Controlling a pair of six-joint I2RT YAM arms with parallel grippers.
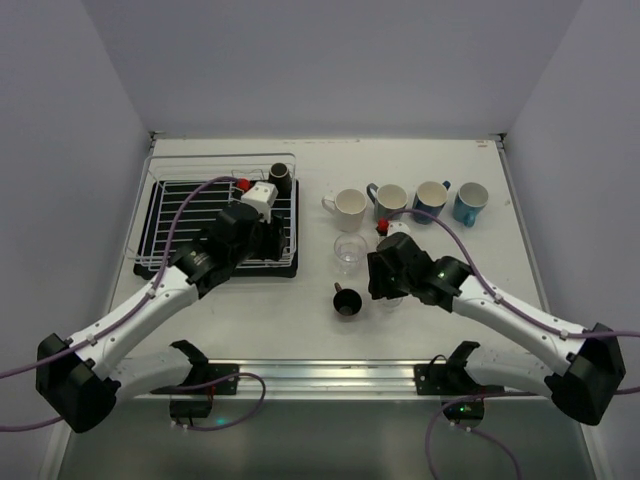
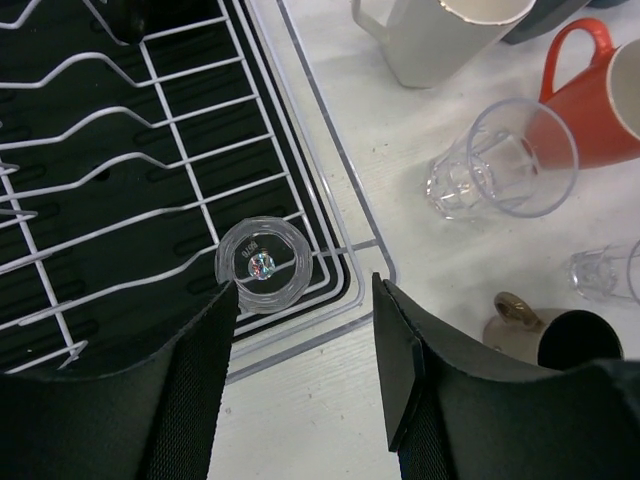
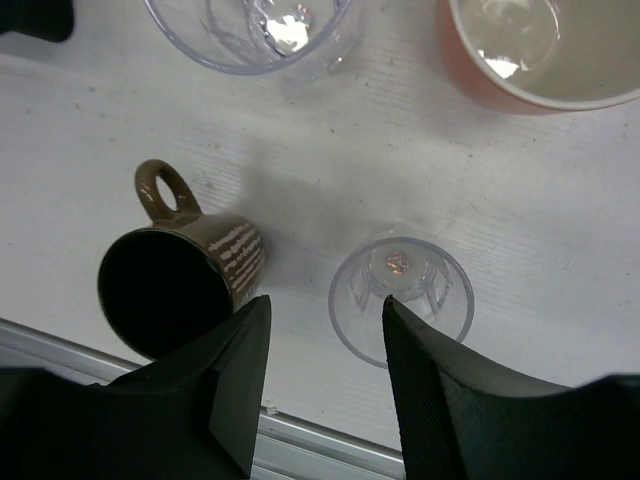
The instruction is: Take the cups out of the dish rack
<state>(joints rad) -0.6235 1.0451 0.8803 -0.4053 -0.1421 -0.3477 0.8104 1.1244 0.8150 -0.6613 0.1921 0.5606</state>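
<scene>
Orange mug (image 3: 530,45) cropped at frame edge

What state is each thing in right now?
left gripper: jaws open, at rack glass
right gripper: jaws open, holding nothing
dish rack: two cups visible in it
rack glass: on end in rack corner, ungripped
dark brown cup: in rack, far corner
table glass: upright, ungripped
clear tumbler: upright, empty
brown mug: upright, empty
orange mug: upright, empty
cream mug: upright
grey mug: upright
dark blue mug: upright
light blue mug: upright
</scene>
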